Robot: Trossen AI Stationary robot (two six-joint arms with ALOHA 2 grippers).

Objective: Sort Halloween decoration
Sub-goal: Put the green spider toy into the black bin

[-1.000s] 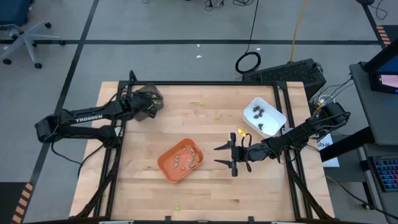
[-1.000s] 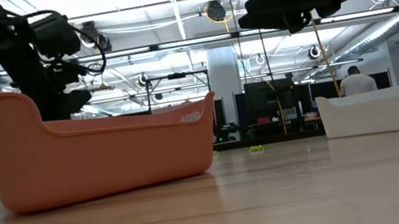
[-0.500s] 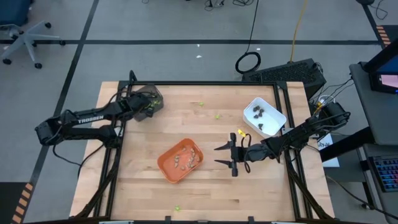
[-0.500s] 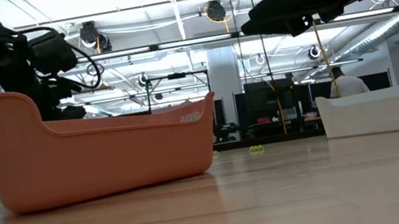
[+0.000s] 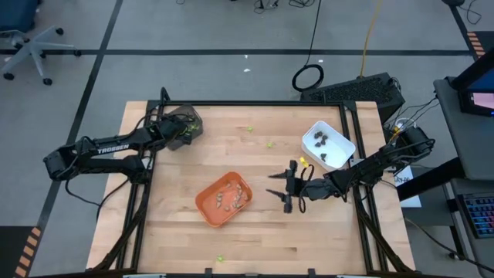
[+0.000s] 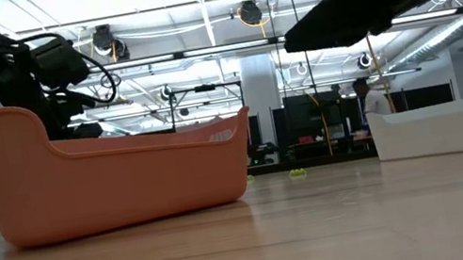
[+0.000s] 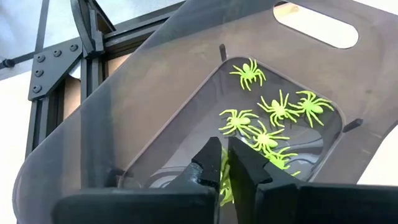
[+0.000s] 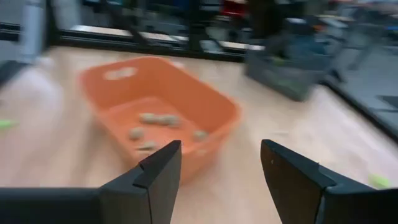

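My left gripper (image 7: 224, 152) reaches down into the dark grey tray (image 5: 184, 127) at the table's far left. It is shut on a lime-green spider piece (image 7: 222, 180). Several more lime-green spiders (image 7: 280, 109) lie on the tray's floor. My right gripper (image 5: 279, 194) hangs open above the table, between the orange tray (image 5: 225, 198) with tan-grey pieces (image 8: 155, 119) and the white tray (image 5: 328, 144) with dark brown pieces (image 5: 320, 140). Nothing is between its fingers (image 8: 158, 168). Loose lime-green pieces (image 5: 270, 143) lie on the wood. My left gripper pinches a lime-green spider (image 7: 222, 180) between its two fingers, which slant down into the dark grey tray from its near side. Only a strip of green shows in the narrow gap. Which part of the spider they have is hidden by the fingers.
One more green piece (image 5: 248, 129) lies near the far edge and another (image 5: 220, 259) by the near edge. The black frame rail (image 5: 255, 104) runs round the table. Bare wood lies between the trays.
My left gripper has sunk toward the dark grey tray and swung a little toward the far edge. My right gripper has stayed in place but turned at the wrist, so its fingers point a different way over the table.
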